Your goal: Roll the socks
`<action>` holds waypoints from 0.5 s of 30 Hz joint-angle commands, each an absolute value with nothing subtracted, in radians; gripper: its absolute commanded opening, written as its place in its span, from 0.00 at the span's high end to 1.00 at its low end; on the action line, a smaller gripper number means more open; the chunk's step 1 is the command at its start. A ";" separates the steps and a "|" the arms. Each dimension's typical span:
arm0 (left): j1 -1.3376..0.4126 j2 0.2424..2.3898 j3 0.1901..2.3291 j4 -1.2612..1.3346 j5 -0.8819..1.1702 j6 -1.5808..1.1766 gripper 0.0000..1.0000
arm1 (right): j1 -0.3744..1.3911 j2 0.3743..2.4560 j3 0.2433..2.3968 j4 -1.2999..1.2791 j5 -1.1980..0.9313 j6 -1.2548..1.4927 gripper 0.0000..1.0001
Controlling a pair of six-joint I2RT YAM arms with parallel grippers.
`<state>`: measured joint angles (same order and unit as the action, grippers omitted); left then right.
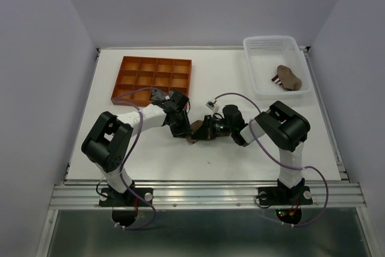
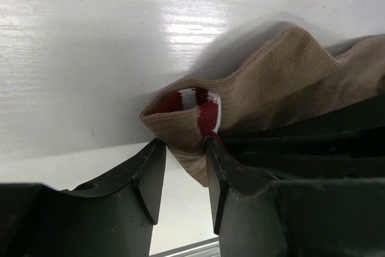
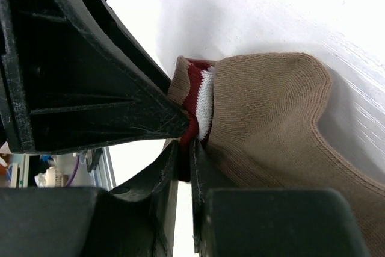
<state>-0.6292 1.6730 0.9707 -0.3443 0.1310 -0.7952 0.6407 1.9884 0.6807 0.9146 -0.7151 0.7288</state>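
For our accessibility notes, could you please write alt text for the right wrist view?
The right gripper is shut on a tan sock at its red-and-white stripe, white table behind. A large black part fills the upper left.

White table [image 1: 180, 162], orange-brown compartment tray [image 1: 153, 79] far left, white basket [image 1: 271, 40] far right, tan sock [image 2: 289, 82] apparently resting mid-table

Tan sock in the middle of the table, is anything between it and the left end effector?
Nothing visible does. The tan sock has its cuff edge lying between the fingers of the left end effector. The right end effector is clamped on the same sock close alongside, not in that gap.
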 commanded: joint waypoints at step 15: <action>-0.652 1.638 1.002 -0.340 -0.046 -0.805 1.00 | 0.643 1.769 0.767 0.553 -0.614 0.440 0.67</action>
<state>-0.6510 1.6737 0.9771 -0.3286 0.0402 -0.8165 0.6407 1.8893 0.7227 0.7219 -0.7181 0.5835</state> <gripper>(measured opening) 0.033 0.324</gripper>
